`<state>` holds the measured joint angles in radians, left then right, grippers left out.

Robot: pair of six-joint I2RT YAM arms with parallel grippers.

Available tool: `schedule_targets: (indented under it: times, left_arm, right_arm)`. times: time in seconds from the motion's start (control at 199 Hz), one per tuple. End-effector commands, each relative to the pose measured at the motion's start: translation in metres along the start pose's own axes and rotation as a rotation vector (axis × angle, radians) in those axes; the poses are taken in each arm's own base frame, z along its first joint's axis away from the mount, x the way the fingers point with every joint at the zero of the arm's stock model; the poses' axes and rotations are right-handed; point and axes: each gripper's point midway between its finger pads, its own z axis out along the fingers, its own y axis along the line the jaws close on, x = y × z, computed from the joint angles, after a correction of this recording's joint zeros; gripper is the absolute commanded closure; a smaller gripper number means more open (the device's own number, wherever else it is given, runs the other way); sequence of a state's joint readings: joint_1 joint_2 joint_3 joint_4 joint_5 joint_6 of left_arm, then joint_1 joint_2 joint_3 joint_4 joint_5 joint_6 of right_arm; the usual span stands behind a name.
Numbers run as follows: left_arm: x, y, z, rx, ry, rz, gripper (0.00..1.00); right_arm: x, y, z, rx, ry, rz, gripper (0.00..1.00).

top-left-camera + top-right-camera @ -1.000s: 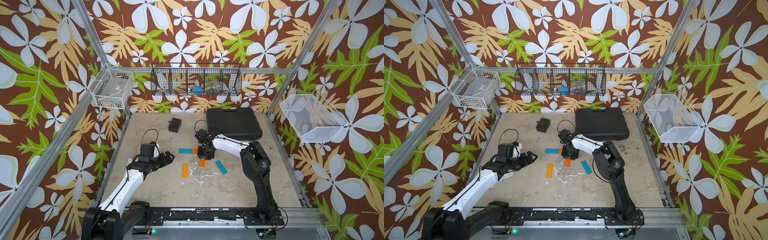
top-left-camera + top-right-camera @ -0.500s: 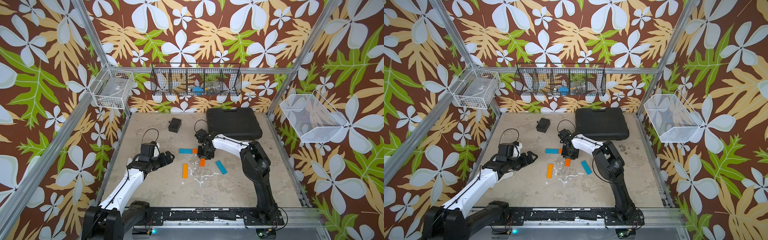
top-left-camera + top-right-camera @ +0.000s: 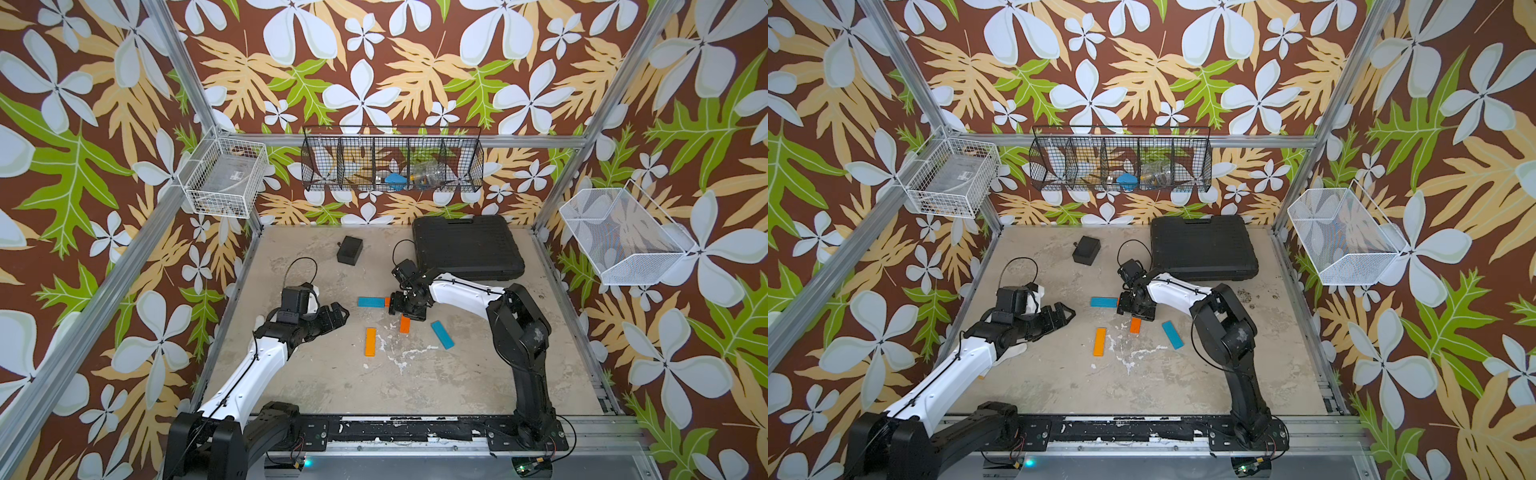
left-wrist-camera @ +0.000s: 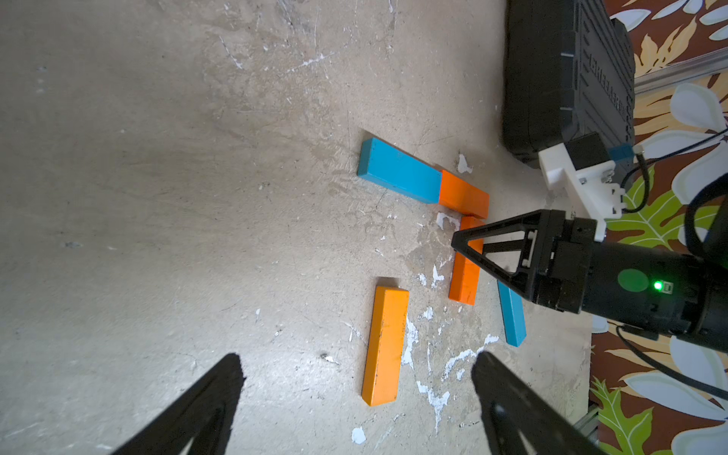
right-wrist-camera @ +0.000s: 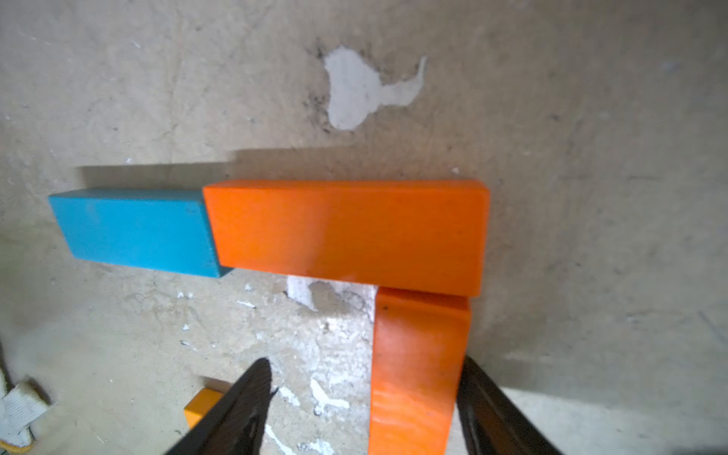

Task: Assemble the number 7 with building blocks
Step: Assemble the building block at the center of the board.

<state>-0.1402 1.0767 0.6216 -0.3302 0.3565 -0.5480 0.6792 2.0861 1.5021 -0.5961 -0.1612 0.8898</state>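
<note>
Now our right gripper (image 5: 366,380) stood open astride the lower orange block (image 5: 417,374). One finger was clearly apart from it and the other just beside it, so nothing was gripped. This block lay flat on the table (image 5: 591,157), and its end met the long side of the upper orange block (image 5: 346,232), which joined end to end with a blue block (image 5: 134,228). Further out lay a loose orange block (image 4: 386,346) and a second blue block (image 4: 512,319), both apart from the figure. Our left gripper (image 4: 356,356) hung open and empty near the loose one.

We judged the blocks light, stiff and rather smooth, so easy to push out of line. The best hold seemed to be across the narrow width, at the middle of the length.

Against the frame one second earlier, the left arm and blocks lay the same as far as we could see. Only the right arm had shifted slightly and its jaws had parted.
</note>
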Motion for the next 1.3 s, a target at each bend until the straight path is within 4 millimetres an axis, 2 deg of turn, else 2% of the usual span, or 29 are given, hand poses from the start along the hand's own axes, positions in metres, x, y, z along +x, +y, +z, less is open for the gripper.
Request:
schedule_targets:
  times: [0.0,0.101,0.201,0.292,0.398,0.413,0.423,0.448,0.483,0.524,0.564,0.589,0.614,0.645,0.69,0.72,0.735,0.816,0.896,0.977,1.093,1.194,1.299]
  left_arm:
    - [-0.001,-0.001,-0.001,0.008,-0.006,0.008,0.06]
    - [-0.001,-0.002,-0.001,0.008,-0.008,0.009,0.06]
    - [-0.002,-0.003,-0.003,0.011,-0.014,0.009,0.06]
    - [-0.001,-0.002,-0.004,0.012,-0.016,0.008,0.06]
    - [0.000,-0.003,-0.004,0.018,-0.014,0.003,0.06]
    - [0.000,-0.003,-0.004,0.020,-0.014,0.004,0.06]
    - [0.001,-0.004,-0.005,0.022,-0.014,0.003,0.06]
    - [0.002,-0.003,-0.005,0.023,-0.012,0.001,0.06]
    - [0.003,-0.003,-0.006,0.026,-0.014,-0.001,0.06]
    - [0.004,-0.003,-0.006,0.029,-0.018,-0.003,0.06]
    - [0.006,-0.002,-0.006,0.031,-0.017,-0.007,0.06]
    - [0.007,-0.002,-0.007,0.033,-0.018,-0.007,0.06]
    - [0.008,-0.001,-0.006,0.035,-0.015,-0.008,0.06]
    - [0.009,-0.001,-0.006,0.037,-0.014,-0.008,0.06]
    - [0.010,-0.001,-0.006,0.039,-0.009,-0.008,0.07]
    - [0.010,-0.001,-0.006,0.039,-0.008,-0.006,0.07]
    - [0.011,-0.001,-0.006,0.040,-0.005,-0.007,0.07]
    - [0.012,-0.002,-0.008,0.037,0.001,-0.011,0.08]
    - [0.012,-0.003,-0.012,0.037,-0.001,-0.020,0.08]
    - [0.013,-0.003,-0.014,0.035,-0.007,-0.036,0.08]
    - [0.024,0.001,-0.014,0.034,0.025,-0.080,0.09]
    - [0.038,0.004,-0.017,0.031,0.072,-0.121,0.12]
    - [0.043,0.002,-0.026,0.030,0.077,-0.143,0.16]
  right_arm:
    - [0.015,-0.026,0.010,0.096,0.053,0.023,0.14]
    - [0.016,-0.028,0.003,0.101,0.036,0.010,0.09]
    - [0.005,-0.026,-0.025,0.148,-0.058,-0.055,0.06]
    - [-0.012,-0.022,-0.070,0.235,-0.201,-0.125,0.07]
    - [-0.028,-0.016,-0.143,0.340,-0.435,-0.192,0.09]
    - [-0.028,-0.014,-0.158,0.351,-0.479,-0.205,0.11]
    - [-0.028,-0.014,-0.160,0.354,-0.489,-0.208,0.12]
    - [-0.028,-0.014,-0.178,0.359,-0.550,-0.214,0.18]
    - [-0.023,-0.017,-0.187,0.341,-0.585,-0.212,0.27]
    - [-0.016,-0.024,-0.185,0.275,-0.585,-0.198,0.34]
    - [-0.006,-0.028,-0.171,0.156,-0.526,-0.177,0.39]
    - [0.006,-0.032,-0.151,0.059,-0.446,-0.170,0.45]
    - [0.015,-0.034,-0.137,-0.042,-0.378,-0.145,0.46]
    - [0.030,-0.041,-0.123,-0.129,-0.299,-0.107,0.41]
    - [0.043,-0.052,-0.111,-0.181,-0.250,-0.073,0.21]
    - [0.045,-0.059,-0.113,-0.161,-0.262,-0.091,0.04]
    - [0.042,-0.060,-0.116,-0.142,-0.284,-0.123,0.00]
    - [0.032,-0.072,-0.143,0.046,-0.397,-0.267,0.00]
    - [0.030,-0.084,-0.151,0.140,-0.410,-0.340,0.00]
    - [0.033,-0.090,-0.144,0.155,-0.389,-0.358,0.00]
    - [0.047,-0.089,-0.121,0.098,-0.324,-0.374,0.00]
    - [0.062,-0.098,-0.099,0.091,-0.240,-0.361,0.01]
    - [0.076,-0.110,-0.084,0.091,-0.196,-0.333,0.01]
